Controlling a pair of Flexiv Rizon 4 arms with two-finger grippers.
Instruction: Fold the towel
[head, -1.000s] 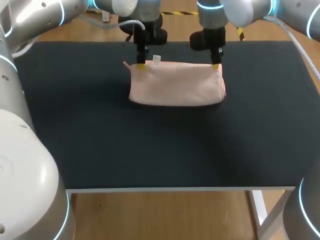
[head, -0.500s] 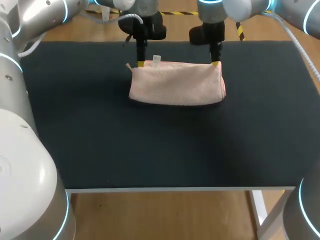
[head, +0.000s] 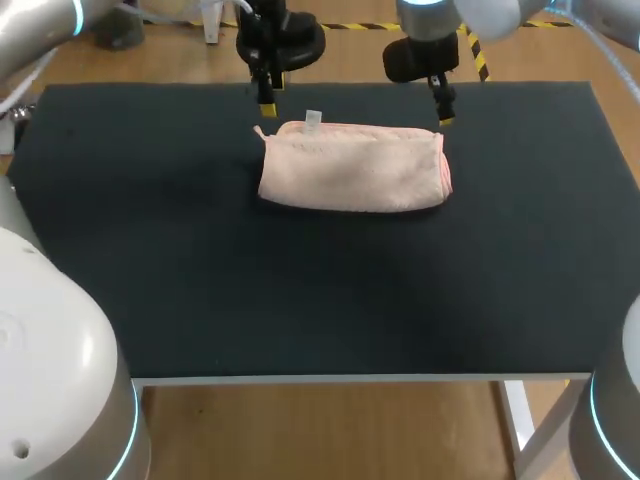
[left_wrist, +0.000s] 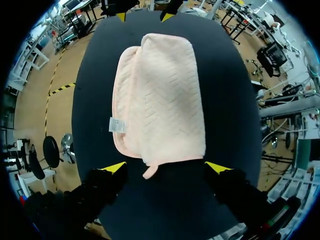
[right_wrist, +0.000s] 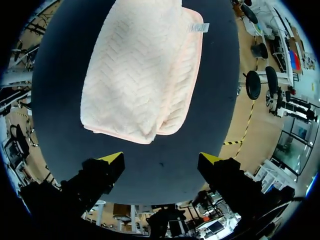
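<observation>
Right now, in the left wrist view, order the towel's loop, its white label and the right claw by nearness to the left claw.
1. Loop, just ahead.
2. White label, on the towel, at its edge.
3. Right claw, beyond the towel.

table (head: 300, 300) | top: black, matte | front edge: white | light: even, soft

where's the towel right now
In the head view the folded towel lies far-middle on the black table, clear of the left gripper and right gripper beyond it.
</observation>
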